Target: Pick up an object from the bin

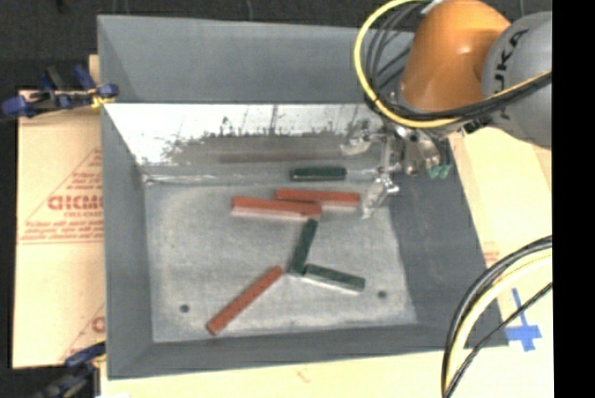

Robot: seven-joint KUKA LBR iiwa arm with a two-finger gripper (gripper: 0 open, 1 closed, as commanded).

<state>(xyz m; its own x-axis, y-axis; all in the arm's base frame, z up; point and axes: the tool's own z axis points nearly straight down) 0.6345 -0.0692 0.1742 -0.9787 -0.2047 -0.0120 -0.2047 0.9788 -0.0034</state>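
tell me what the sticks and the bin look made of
The red-brown sticks and dark green sticks: rigid, matte, straight-edged with pale sides, perhaps painted wood or plastic; cannot tell which. The bin: sheet metal, dull grey, its back wall faintly mirroring the sticks.

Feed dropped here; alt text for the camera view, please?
The gripper hangs in the bin at back right, beside the right end of a rear red-brown bar that touches a second red-brown bar. A dark green bar lies behind them; two more green bars and a third red-brown bar lie nearer the front.
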